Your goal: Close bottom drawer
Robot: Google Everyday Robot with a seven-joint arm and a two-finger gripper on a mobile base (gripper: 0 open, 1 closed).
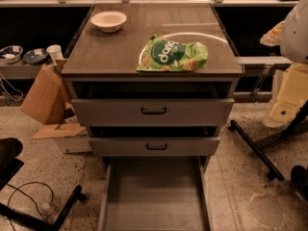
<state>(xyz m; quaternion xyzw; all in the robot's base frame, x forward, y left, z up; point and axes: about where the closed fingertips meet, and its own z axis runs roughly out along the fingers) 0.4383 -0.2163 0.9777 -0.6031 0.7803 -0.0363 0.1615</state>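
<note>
The bottom drawer point(154, 196) of the grey metal cabinet point(96, 66) is pulled far out toward me. Its long flat grey tray is empty, and its front and handle are cut off by the lower edge of the view. Above it sit the mid-sized drawer front point(155, 146) and the tallest drawer front point(153, 111), each with a black bar handle and a dark gap above it. My gripper is partly in view. Only a white and cream part of it shows at the right edge, apart from the cabinet.
On the cabinet top lie a green snack bag point(172, 55) and a white bowl point(109, 20). Cardboard boxes point(45, 97) stand left of the cabinet. A black stand leg point(255, 150) crosses the floor at right. Black chair legs and a cable point(33, 201) lie at bottom left.
</note>
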